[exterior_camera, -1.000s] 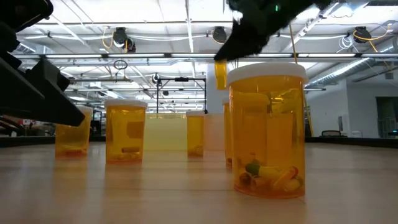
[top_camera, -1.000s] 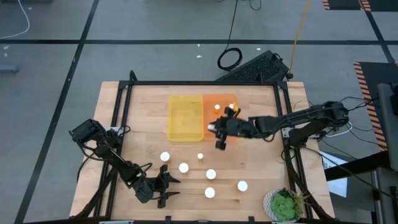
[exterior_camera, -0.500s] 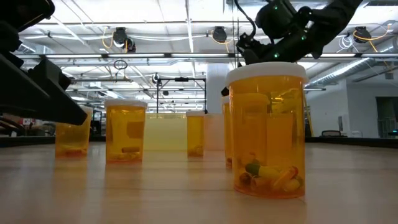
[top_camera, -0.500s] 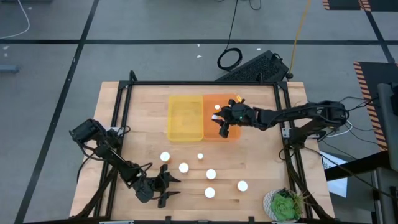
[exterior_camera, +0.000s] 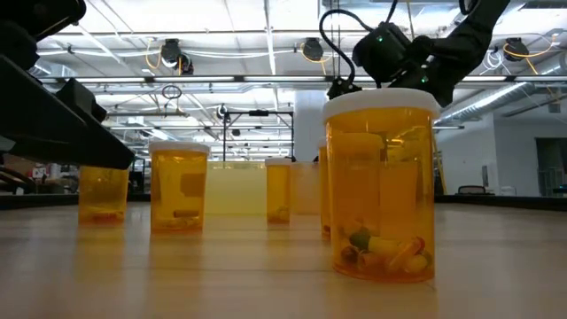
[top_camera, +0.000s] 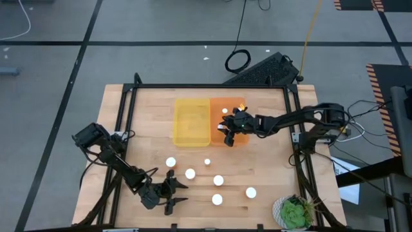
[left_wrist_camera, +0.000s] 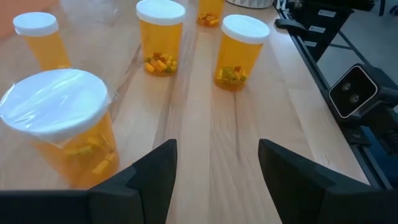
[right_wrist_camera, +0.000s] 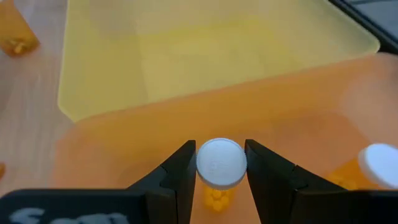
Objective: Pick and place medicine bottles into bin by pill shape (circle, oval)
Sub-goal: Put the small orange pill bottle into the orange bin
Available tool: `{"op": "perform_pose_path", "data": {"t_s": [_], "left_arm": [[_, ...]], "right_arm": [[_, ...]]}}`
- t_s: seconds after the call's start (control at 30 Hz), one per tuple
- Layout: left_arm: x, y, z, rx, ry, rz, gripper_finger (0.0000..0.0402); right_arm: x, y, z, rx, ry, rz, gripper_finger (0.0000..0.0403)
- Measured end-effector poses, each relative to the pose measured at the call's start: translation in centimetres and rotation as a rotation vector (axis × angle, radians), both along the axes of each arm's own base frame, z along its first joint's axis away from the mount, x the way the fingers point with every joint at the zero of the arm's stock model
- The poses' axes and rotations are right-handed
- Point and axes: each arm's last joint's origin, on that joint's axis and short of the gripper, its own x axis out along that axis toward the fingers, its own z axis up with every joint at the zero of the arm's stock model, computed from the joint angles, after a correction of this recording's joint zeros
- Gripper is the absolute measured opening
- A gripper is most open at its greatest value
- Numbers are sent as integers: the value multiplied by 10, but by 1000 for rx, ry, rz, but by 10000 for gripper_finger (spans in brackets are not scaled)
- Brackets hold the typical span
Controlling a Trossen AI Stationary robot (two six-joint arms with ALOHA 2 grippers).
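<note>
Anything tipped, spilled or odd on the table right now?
A bottle in the orange bin lies tipped on its side. The loose medicine bottles stand upright with caps on, no pills spilled. The right gripper holds a bottle over the orange bin, where two other bottles already are. The yellow bin looks empty. The left gripper waits near the front edge.
</note>
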Motion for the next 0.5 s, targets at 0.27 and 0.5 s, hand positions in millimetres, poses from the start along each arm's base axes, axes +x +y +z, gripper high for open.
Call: {"op": "perform_pose_path", "data": {"t_s": [0.27,0.5], "left_arm": [[0,0,0,-5,-3,0,230],[0,0,0,-7,-4,1,230]], "right_arm": [[2,0,-8,17,19,-10,121],[1,0,-7,33,23,-22,121]]}}
